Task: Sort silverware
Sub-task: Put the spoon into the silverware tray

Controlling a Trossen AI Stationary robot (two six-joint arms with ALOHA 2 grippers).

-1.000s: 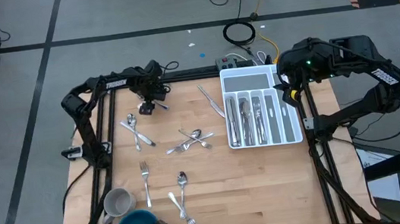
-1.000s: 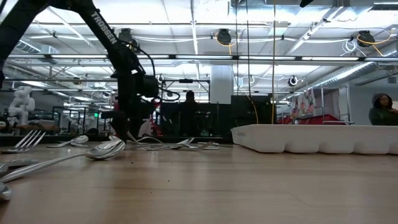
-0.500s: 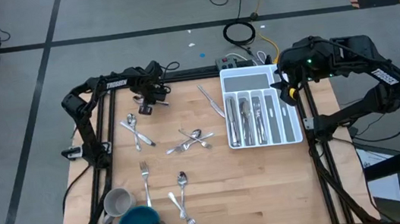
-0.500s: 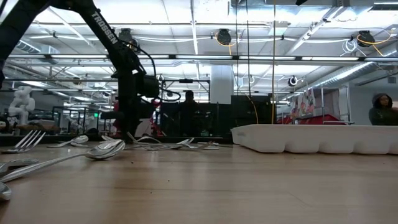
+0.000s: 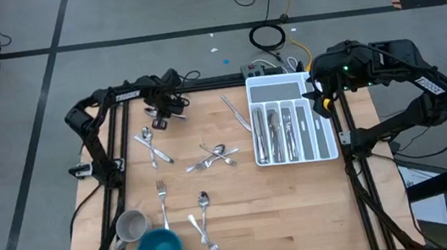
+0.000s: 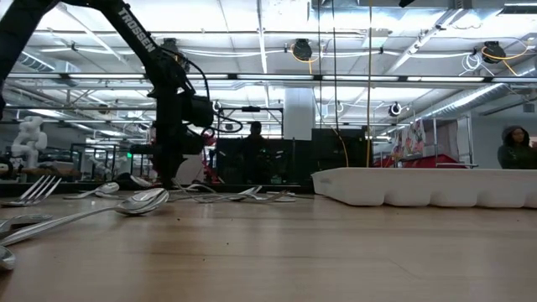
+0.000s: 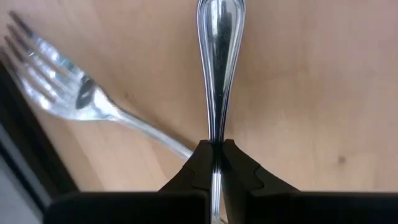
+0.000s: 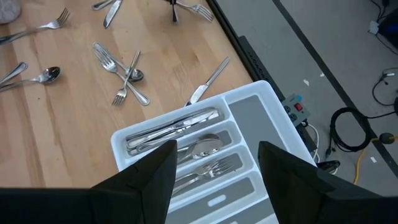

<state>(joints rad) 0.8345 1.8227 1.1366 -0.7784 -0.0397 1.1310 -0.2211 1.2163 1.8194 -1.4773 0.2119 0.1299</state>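
Silverware lies scattered on the wooden table (image 5: 243, 216): a crossed pair (image 5: 153, 146), a small pile (image 5: 214, 156), a fork (image 5: 163, 199), a spoon (image 5: 204, 206) and a knife (image 5: 235, 111). More silverware fills the white organiser tray (image 5: 327, 134). At the table's far left my left gripper (image 5: 163, 117) is shut on one slim silver piece (image 7: 219, 56); a fork (image 7: 68, 93) lies beside it. My right gripper (image 8: 217, 180) hangs open over the tray's far right corner, nothing between its fingers. My left gripper pinches the piece's slim handle (image 7: 215, 134) between its two fingers, at its narrow stretch below the broad rounded end (image 7: 221, 31). In the low view the fingers (image 6: 172, 172) point down at the table. Which kind of piece it is, and whether it is lifted, I cannot tell.
A grey mug (image 5: 131, 226) and a blue bowl (image 5: 155, 249) stand at the near left corner. Black frame rails (image 5: 354, 177) run along the table's sides. Bare wood lies between the pile and the near edge. A person (image 6: 513, 149) stands in the room behind.
My left gripper has closed its fingers on the silver piece and shifted slightly toward the table's far left corner. My right gripper has kept still.
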